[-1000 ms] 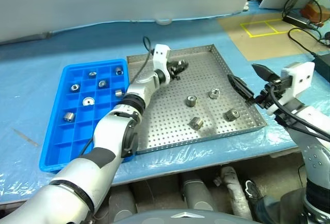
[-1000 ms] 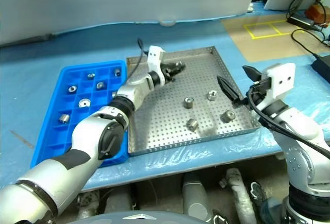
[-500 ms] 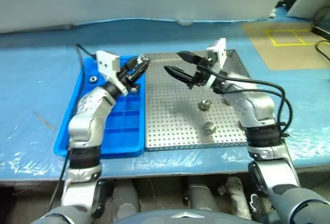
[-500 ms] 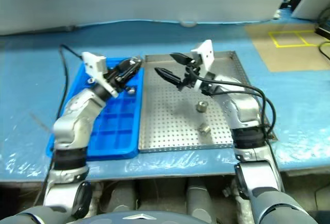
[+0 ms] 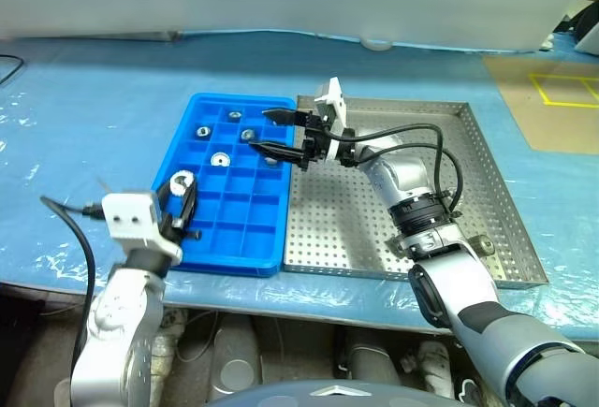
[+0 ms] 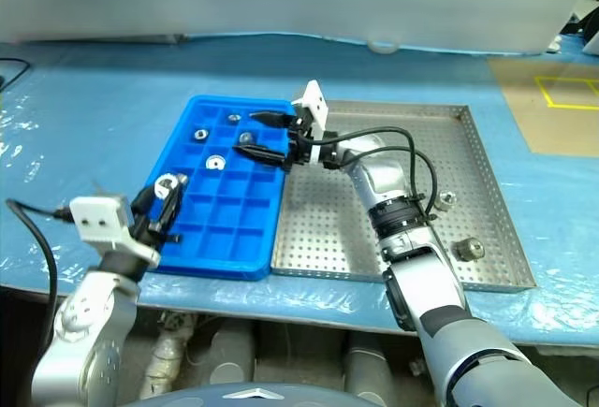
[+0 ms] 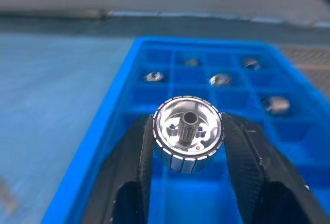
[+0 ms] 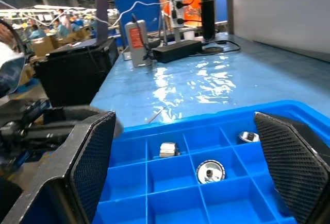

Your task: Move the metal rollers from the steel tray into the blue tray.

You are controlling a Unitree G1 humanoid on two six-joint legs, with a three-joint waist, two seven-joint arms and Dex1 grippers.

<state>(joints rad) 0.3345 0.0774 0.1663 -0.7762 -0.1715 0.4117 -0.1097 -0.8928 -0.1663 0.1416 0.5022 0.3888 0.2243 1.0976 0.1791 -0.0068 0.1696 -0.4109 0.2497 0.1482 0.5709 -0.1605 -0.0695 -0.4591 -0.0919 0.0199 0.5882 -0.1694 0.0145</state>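
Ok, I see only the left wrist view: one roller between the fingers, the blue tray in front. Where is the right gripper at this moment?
Observer: The right gripper hangs over the far right side of the blue tray, beside the steel tray.
Operator: Does it hold something?
Observer: No. It is open, and nothing sits between its fingers.
Operator: Are there rollers in the steel tray?
Observer: Yes, two rollers lie near its right rim, one farther from the robot and one nearer.
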